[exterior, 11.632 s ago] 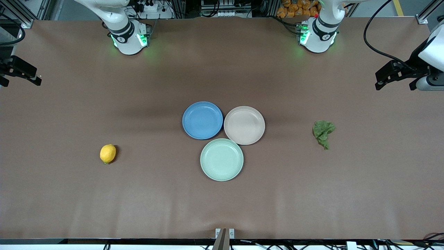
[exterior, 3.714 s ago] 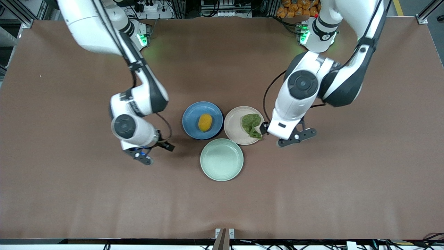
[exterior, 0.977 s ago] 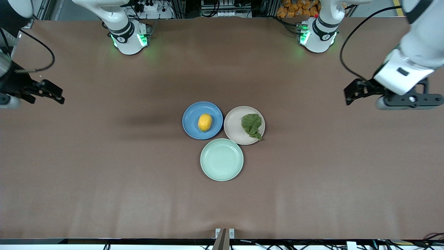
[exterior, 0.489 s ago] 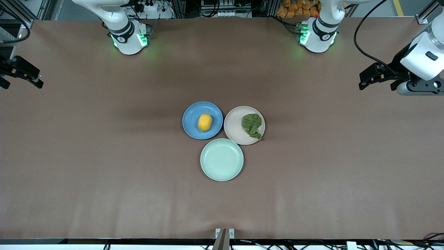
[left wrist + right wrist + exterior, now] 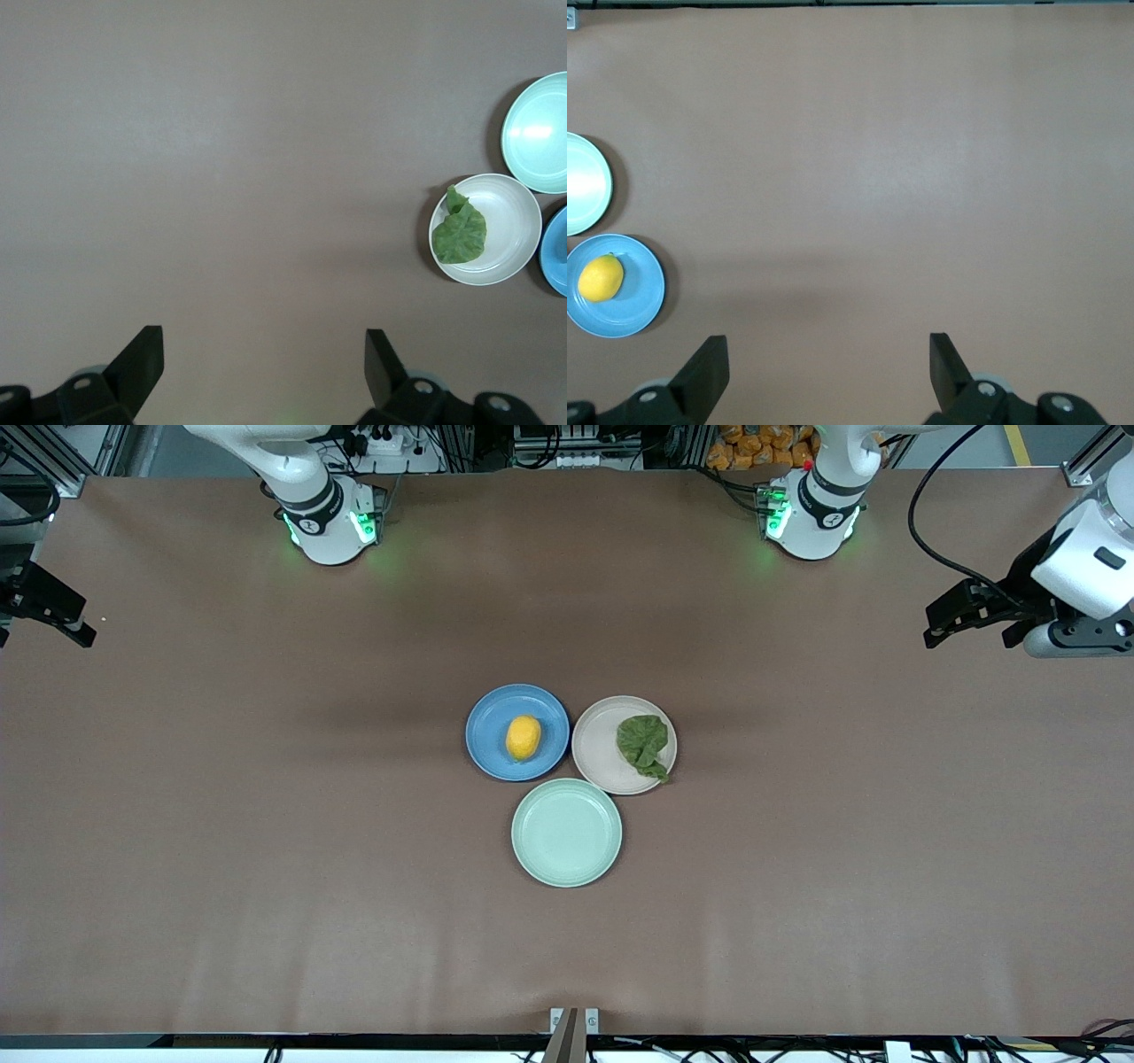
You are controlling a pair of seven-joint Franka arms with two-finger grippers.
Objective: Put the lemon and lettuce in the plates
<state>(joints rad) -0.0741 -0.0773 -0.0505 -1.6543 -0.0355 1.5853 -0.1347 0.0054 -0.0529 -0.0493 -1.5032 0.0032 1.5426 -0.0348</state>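
The yellow lemon (image 5: pixel 524 738) lies in the blue plate (image 5: pixel 492 713) at the table's middle; both show in the right wrist view, the lemon (image 5: pixel 601 277) on the plate (image 5: pixel 642 301). The green lettuce (image 5: pixel 643 745) lies in the beige-pink plate (image 5: pixel 598 753), its tail over the rim; the left wrist view shows the lettuce (image 5: pixel 460 232) in that plate (image 5: pixel 509 230). My left gripper (image 5: pixel 970 615) is open and empty, high over the left arm's end of the table. My right gripper (image 5: pixel 44 607) is open and empty over the right arm's end. Their own views show each open, the left (image 5: pixel 264 363) and the right (image 5: pixel 829 365).
A pale mint green plate (image 5: pixel 566 833) sits empty, touching the other two and nearer the front camera. It also shows in the left wrist view (image 5: pixel 539 133) and the right wrist view (image 5: pixel 583 184). A small metal bracket (image 5: pixel 573 1020) stands at the table's near edge.
Both arms have drawn back from the plates to the table's ends, the right rising and the left sinking slightly in the last half second. The lemon and lettuce, earlier loose on the table, lie in the plates.
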